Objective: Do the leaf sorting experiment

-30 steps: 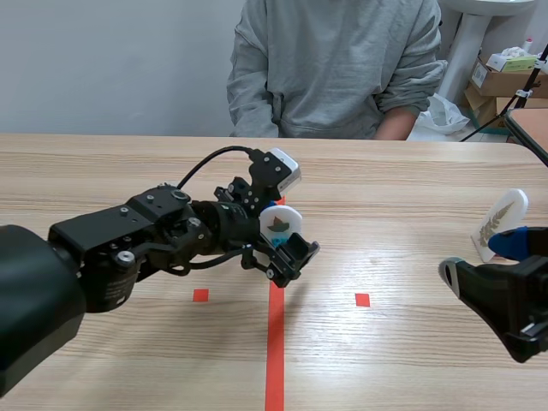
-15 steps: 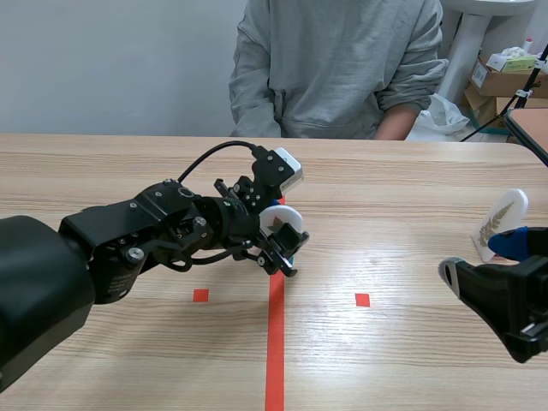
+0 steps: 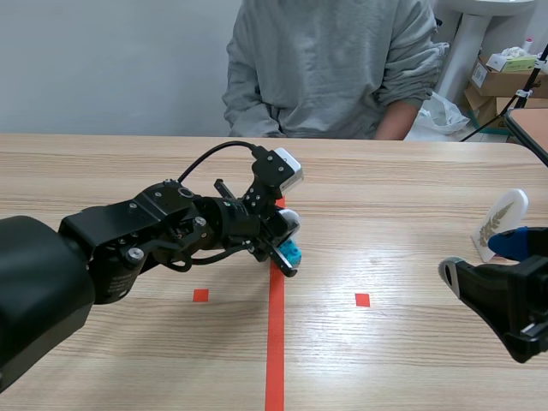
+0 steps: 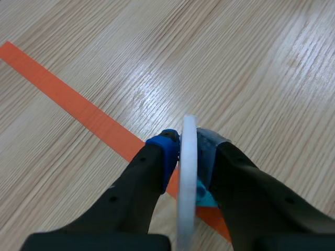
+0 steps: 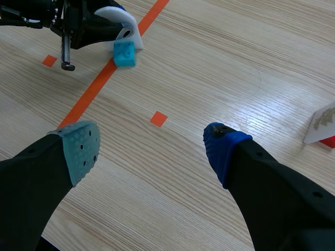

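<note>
the left claw is pinching a round white card edge-on, with its blue and grey pads pressed flat against the card's two faces. the card stands upright in a small blue-green block. gripping the thin plate rather than the block probably guards against tipping while the card is carried or set down. the block sits right at the long orange tape line, near the line's far end, and appears to rest on the tabletop. whether its full weight is down cannot be told. the line looks like the divide between two sorting sides, so this card seems to be at the point of being assigned to one of them.

the right claw hangs spread wide and empty, well to the right of the tape line and high over the wood. a second card, printed with a fern-like leaf, stands upright just beyond it, farther still from the line. that placement suggests it is within easy reach of that arm.

the tabletop is pale wood with a fine straight grain, and two small orange squares flank the tape line. a person in a grey sweatshirt sits beyond the line's far end against a plain light wall. cardboard boxes are stacked far off to the right of the line.
</note>
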Robot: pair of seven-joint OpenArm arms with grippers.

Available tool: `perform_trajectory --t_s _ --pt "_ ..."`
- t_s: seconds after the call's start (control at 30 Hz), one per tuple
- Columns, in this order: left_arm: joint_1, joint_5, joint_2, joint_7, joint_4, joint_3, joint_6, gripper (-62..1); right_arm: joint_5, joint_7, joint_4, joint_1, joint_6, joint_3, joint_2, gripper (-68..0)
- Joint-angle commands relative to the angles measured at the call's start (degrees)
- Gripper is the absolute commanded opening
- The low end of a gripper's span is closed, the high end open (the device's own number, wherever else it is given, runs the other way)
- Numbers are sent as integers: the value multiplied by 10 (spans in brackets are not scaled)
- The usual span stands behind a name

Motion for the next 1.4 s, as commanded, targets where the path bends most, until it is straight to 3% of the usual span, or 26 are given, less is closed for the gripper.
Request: perform_trajectory --t_s 0.0,0.1,0.47,0.63,0.8,1.0,1.37 --pt "-10 -5 3 -8 4 -6 -1 -542 4 10 5 5 0 2 6 -264" --pt "-10 -5 3 -8 4 -6 -1 -569 4 10 5 5 0 2 6 -264" --pt "-7 -10 -18 34 45 -11 -6 -569 4 10 5 14 0 2 6 -264" --pt "12 -51 -63 75 103 -44 -41 -569 4 10 5 21 0 2 6 -264" --pt "64 -72 -109 92 172 -111 -68 -569 2 10 5 26 0 2 6 -264" --pt "137 -100 -143 100 244 -221 -66 -569 2 10 5 26 0 2 6 -264" --pt "199 -171 -171 104 253 -431 -66 -569 2 10 5 26 0 2 6 -264"
